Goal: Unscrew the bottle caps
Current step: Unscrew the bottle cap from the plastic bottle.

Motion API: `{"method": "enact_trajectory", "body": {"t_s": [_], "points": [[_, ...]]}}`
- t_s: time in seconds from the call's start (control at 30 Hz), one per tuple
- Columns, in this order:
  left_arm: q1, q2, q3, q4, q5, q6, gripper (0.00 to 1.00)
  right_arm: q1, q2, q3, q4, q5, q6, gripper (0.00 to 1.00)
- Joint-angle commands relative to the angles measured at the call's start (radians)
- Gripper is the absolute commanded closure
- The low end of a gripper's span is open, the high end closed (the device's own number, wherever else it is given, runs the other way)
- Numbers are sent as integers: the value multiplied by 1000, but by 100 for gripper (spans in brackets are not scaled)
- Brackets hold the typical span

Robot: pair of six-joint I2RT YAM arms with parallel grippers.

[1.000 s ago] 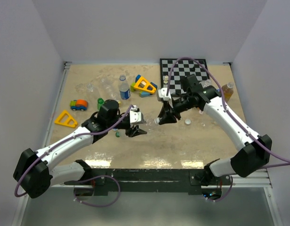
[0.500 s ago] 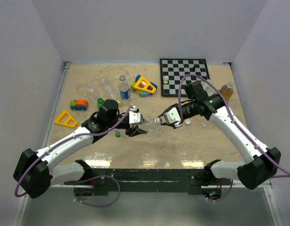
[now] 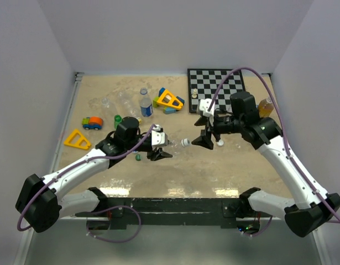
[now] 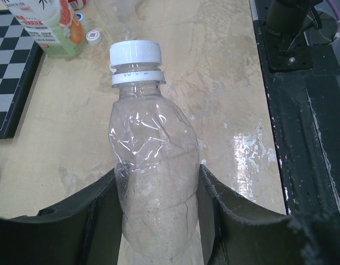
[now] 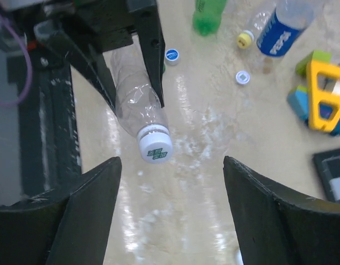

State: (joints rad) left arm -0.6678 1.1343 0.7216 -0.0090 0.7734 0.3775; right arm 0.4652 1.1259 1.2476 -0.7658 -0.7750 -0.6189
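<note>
At the table's middle, we see our left gripper (image 4: pixel 157 193) clamped on 1 clear bottle (image 4: pixel 153 138), its white cap (image 4: pixel 135 53) screwed on and pointing toward 3 o'clock in the top view. Our right gripper (image 3: pixel 205 142) hangs just beside that cap at 3 o'clock, fingers spread apart, holding nothing.

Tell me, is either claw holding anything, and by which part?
The left gripper grips the clear plastic bottle by its crumpled body, its white cap still on. The right gripper is open and holds nothing.
</note>
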Motion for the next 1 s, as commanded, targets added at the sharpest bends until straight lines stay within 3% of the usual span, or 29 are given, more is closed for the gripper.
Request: {"method": "enact_trajectory", "body": {"t_s": [0.0,0.3,0.53,0.87,0.97], "points": [[4,-19,4,34,20,0,100,-2,-21,-43,151,97,597,22],[4,-16,4,34,20,-2,100,-3,48,-96,197,26,700,15],[4,-16,6,35,17,-3,100,-2,83,-120,184,-7,706,18],[4,-21,6,34,1,-3,100,-2,103,-116,149,-110,662,57],[4,-21,6,32,0,-3,100,-3,115,-109,152,-130,642,86]]}}
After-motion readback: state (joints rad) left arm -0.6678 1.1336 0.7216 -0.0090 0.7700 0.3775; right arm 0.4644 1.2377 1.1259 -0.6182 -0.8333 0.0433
